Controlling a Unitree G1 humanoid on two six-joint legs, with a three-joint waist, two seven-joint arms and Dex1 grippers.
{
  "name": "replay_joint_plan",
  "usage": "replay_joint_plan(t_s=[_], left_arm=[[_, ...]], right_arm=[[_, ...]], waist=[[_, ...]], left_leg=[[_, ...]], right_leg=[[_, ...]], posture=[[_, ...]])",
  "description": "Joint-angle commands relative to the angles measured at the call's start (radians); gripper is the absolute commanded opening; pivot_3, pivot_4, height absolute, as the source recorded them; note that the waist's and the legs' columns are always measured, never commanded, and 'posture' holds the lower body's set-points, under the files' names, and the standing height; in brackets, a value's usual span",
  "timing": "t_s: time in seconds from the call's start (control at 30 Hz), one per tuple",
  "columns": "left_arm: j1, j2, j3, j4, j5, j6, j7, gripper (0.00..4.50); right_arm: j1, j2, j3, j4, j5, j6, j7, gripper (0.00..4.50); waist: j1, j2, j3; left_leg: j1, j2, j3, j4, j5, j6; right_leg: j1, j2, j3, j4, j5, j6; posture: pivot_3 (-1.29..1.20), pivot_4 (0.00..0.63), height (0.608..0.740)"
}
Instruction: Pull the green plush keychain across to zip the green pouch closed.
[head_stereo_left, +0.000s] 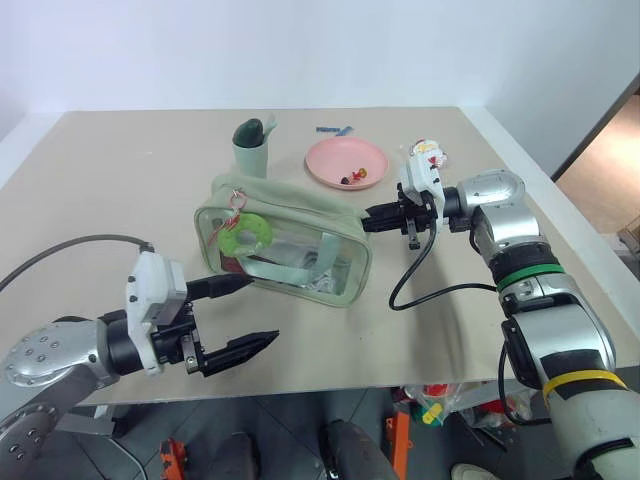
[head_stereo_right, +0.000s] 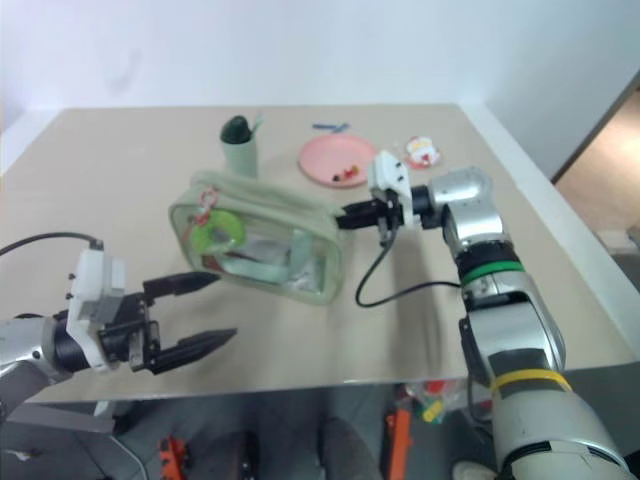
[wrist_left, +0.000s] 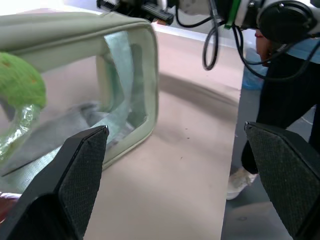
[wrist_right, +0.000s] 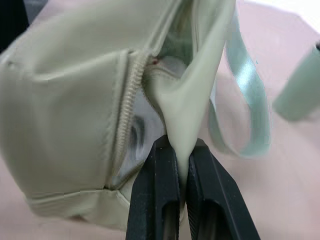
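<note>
A: Left eye view, keychain first. The green plush keychain hangs on its thin cord against the near clear side of the green pouch, at the pouch's end nearest the left arm.

B: Handling?

A: Looks fuzzy, soft and light, so it would squash under a pinch. I'd say take it across the ring or by the cord just above it. The pouch fabric looks limp and would likely drag along unless its far end is held.

B: Is it held?

A: Yes. The right claw is pinched tight on a fabric tab at the pouch's other end, beside the zipper. That forearm reaches in from the pouch's right side and points back toward it.

B: Left?

A: The left claw is spread wide and holds nothing. It sits low on the near side of the pouch, roughly level, upper finger near the pouch's bottom corner under the keychain.

B: Other stuff?

A: A pale cup and a pink plate sit behind the pouch on the tabletop.
</note>
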Motion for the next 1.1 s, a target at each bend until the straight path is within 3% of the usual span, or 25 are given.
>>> replay_joint_plan(t_s=[0.03, 0.2, 0.33, 0.4, 0.5, 0.67, 0.97, 1.1], left_arm=[[-0.024, -0.01, -0.021, -0.018, 0.002, -0.008, 0.006, 4.5], [-0.067, -0.012, -0.043, 0.011, 0.014, -0.009, 0.001, 4.5], [-0.09, -0.019, -0.043, 0.035, -0.007, -0.001, -0.005, 4.5], [-0.089, -0.003, -0.047, 0.037, -0.038, 0.017, -0.041, 4.5], [-0.104, 0.023, -0.047, 0.046, -0.072, 0.043, -0.08, 4.5], [-0.174, 0.058, -0.067, 0.11, -0.065, 0.059, -0.153, 4.5], [-0.228, 0.044, -0.108, 0.144, 0.004, 0.043, -0.185, 4.5], [-0.228, 0.034, -0.109, 0.142, 0.014, 0.045, -0.182, 4.5]], right_arm=[[-0.061, 0.002, -0.061, 0.046, 0.002, -0.013, 0.027, 0.99], [-0.037, -0.033, -0.195, -0.11, 0.122, 0.24, -0.051, 2.73], [0.132, -0.082, -0.298, -0.48, 0.246, 0.52, -0.184, 4.12], [0.278, -0.105, -0.335, -0.722, 0.294, 0.613, -0.268, 4.45], [0.466, -0.128, -0.384, -1.021, 0.359, 0.744, -0.397, 4.45], [0.644, -0.09, -0.397, -1.343, 0.419, 0.869, -0.615, 4.45], [0.7, -0.065, -0.262, -1.394, 0.348, 0.832, -0.698, 4.45], [0.721, -0.074, -0.235, -1.379, 0.315, 0.784, -0.682, 3.18]], waist=[[0.0, 0.0, 0.0], [0.001, 0.001, 0.0], [0.006, 0.001, 0.001], [0.009, 0.001, 0.0], [0.011, 0.002, 0.001], [0.003, 0.008, 0.004], [0.002, 0.007, 0.004], [0.002, 0.007, 0.004]], left_leg=[[0.0, 0.0, 0.0, 0.0, 0.0, 0.0], [-0.001, 0.0, -0.001, 0.0, 0.0, 0.0], [-0.001, -0.002, -0.001, 0.001, 0.0, 0.0], [-0.001, -0.002, -0.003, 0.001, 0.0, 0.0], [-0.003, -0.002, -0.006, 0.001, -0.001, -0.002], [-0.002, -0.002, -0.005, 0.002, -0.001, -0.002], [-0.001, -0.003, -0.008, 0.005, 0.001, -0.002], [-0.002, -0.003, -0.008, 0.004, 0.001, -0.002]], right_leg=[[0.0, 0.0, 0.0, 0.0, 0.0, 0.0], [0.001, 0.0, 0.0, 0.0, 0.0, 0.0], [0.001, -0.002, 0.0, 0.0, -0.001, 0.003], [0.002, -0.002, -0.001, 0.0, -0.002, 0.004], [0.001, -0.002, -0.003, 0.0, -0.003, 0.005], [0.0, -0.001, -0.002, 0.001, -0.002, 0.005], [0.003, 0.001, 0.0, 0.0, -0.001, -0.001], [0.001, 0.001, 0.0, 0.0, -0.001, 0.0]], posture=[[0.0, 0.15, 0.74], [0.0, 0.15, 0.74], [0.0, 0.15, 0.74], [0.0, 0.15, 0.74], [0.0, 0.15, 0.74], [0.0, 0.15, 0.74], [0.0, 0.15, 0.74], [0.0, 0.15, 0.74]])
